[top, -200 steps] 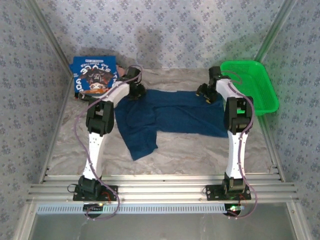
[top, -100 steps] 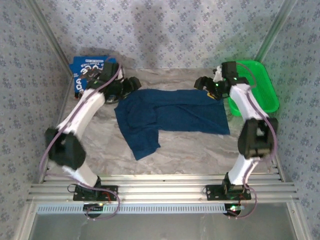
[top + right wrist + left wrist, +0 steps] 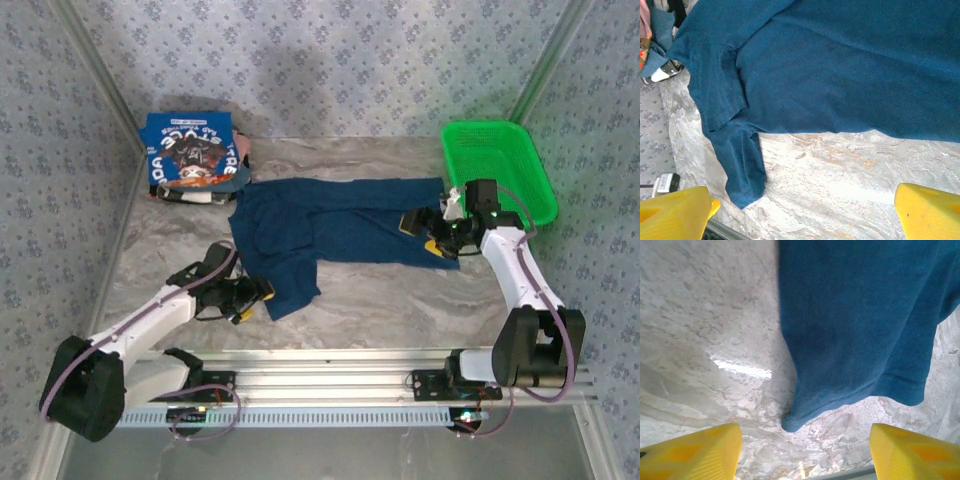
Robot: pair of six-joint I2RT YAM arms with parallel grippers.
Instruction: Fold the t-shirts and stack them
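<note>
**Both claws open at the spread dark shirt**

Low in the top view, the left gripper [image 3: 252, 293] sits just beside the near sleeve tip of the dark blue t-shirt [image 3: 340, 222]. Its yellow fingers [image 3: 690, 452] stand apart with nothing between them. The shirt lies spread across the middle of the marbled table [image 3: 400, 290]. At the shirt's right edge the right gripper [image 3: 428, 230] hovers, jaws wide and empty. Farther back, the folded brighter blue t-shirt [image 3: 190, 152] rests in the upper left corner. A green basket [image 3: 497, 160] stands at upper right.
</note>
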